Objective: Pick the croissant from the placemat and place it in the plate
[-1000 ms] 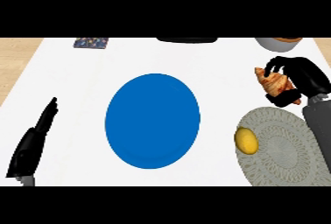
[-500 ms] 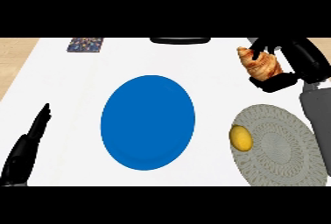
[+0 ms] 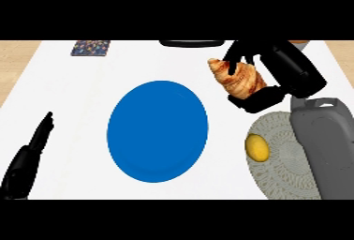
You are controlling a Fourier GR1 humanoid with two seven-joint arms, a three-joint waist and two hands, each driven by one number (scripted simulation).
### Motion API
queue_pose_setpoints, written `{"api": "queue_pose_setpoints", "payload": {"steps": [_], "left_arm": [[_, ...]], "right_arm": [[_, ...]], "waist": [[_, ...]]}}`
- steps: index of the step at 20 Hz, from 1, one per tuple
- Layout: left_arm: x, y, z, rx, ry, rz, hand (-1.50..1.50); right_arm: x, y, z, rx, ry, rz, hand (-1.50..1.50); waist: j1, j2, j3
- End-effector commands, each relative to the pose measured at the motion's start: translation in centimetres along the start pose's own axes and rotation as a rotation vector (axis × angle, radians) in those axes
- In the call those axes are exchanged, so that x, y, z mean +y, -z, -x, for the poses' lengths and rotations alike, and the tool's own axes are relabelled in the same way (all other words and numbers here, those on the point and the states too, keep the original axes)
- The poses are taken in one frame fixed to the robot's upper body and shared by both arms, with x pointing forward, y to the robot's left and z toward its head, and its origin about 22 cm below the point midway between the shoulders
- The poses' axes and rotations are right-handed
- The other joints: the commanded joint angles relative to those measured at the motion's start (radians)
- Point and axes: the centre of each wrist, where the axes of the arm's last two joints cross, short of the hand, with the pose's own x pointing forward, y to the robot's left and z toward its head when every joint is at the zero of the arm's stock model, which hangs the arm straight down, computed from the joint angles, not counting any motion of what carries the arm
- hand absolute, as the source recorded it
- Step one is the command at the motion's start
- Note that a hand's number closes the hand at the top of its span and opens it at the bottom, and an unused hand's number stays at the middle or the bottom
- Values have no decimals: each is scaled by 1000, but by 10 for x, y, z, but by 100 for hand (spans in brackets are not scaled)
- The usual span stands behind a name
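White counter (image 3: 69,93) fills most of the view. Nearest, the left hand (image 3: 27,161) rests at the lower left with fingers straight, and a yellow fruit (image 3: 257,147) sits on the grey placemat (image 3: 276,164). Mid-counter is the blue plate (image 3: 158,131). Farther back, the right hand (image 3: 266,77) is curled around the croissant (image 3: 237,78), just right of the plate's far edge, long axis running far-left to near-right.

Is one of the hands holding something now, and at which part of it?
Yes. The right hand holds the croissant, its fingers curled over the upper part and right side. The left hand holds nothing.
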Motion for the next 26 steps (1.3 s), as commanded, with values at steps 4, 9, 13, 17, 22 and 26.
{"api": "queue_pose_setpoints", "payload": {"steps": [4, 9, 13, 17, 22, 26], "left_arm": [[8, -2, -3, -1, -10, 4, 0], [-10, 9, -2, -10, 4, 13, 0], [-21, 2, -2, -23, -6, 2, 0], [-11, 13, -14, -21, 8, 4, 0], [-30, 8, -22, -46, -14, 58, 0], [-2, 26, -6, -47, -4, 37, 0]], "right_arm": [[47, 35, -57, 32, 60, -56, 150], [89, 67, -76, 65, 60, -158, 150], [135, 53, -75, 87, 57, -252, 150], [148, 78, -81, 102, 48, -287, 150], [181, 62, -56, 285, 243, -284, 150], [203, 65, -55, 369, 168, -283, -150]], "waist": [[9, 2, 0], [14, 6, 0], [14, 5, 0], [18, 6, 0], [57, 12, 1], [48, 14, 0]]}}
